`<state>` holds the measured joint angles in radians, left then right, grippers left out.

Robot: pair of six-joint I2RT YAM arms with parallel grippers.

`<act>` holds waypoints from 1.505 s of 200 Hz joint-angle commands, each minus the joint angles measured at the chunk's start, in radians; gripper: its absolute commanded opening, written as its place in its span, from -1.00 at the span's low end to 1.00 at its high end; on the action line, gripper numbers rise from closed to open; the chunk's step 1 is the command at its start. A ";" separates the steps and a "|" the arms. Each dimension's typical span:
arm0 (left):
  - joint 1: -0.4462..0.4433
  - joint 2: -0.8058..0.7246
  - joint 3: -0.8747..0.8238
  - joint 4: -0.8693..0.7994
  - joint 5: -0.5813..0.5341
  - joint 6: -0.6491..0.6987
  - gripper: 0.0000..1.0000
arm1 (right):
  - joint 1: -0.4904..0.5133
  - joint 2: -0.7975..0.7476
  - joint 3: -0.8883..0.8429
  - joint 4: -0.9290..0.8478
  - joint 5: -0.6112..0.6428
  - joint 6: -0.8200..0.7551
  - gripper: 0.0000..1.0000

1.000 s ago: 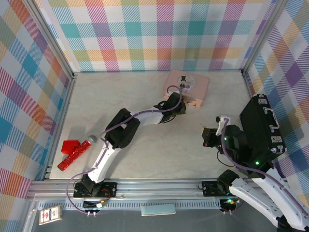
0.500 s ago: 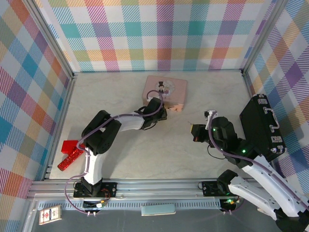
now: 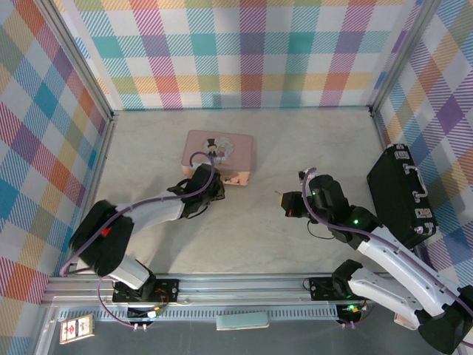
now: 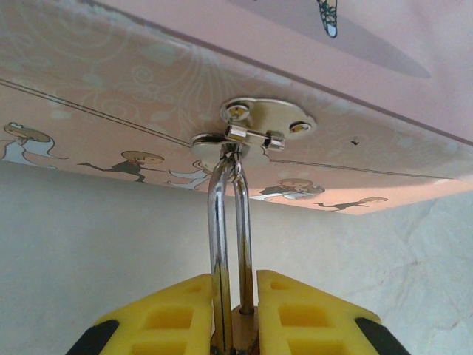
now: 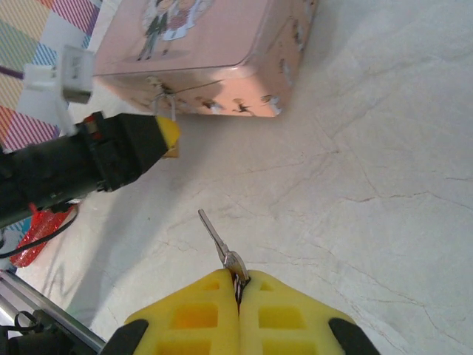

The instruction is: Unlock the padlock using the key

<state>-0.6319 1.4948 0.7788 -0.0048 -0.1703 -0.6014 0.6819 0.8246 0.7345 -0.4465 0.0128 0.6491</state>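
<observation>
With the left hand (image 4: 235,314), pinches the padlock (image 4: 219,222) low down between nearly closed yellow fingers (image 4: 185,314), its silver shackle running up through the hasp (image 4: 255,127) on the front wall of the pink tin (image 4: 133,96). With the right hand (image 5: 239,290), fully closed, grips the key (image 5: 216,237) by its head, blade pointing toward the tin, over the desk (image 5: 384,163) and well apart from the padlock.

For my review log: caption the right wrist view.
Right fingers pinch the key, its tip pointing toward the pink tin.
</observation>
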 commanded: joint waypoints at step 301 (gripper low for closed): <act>-0.100 0.012 -0.330 0.394 0.037 -0.278 -0.26 | 0.003 0.059 -0.095 0.147 -0.120 0.184 -1.00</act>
<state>-0.7265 1.5284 0.4755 0.4183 -0.1165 -0.9295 0.6819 0.8913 0.6468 -0.3202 -0.0956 0.8261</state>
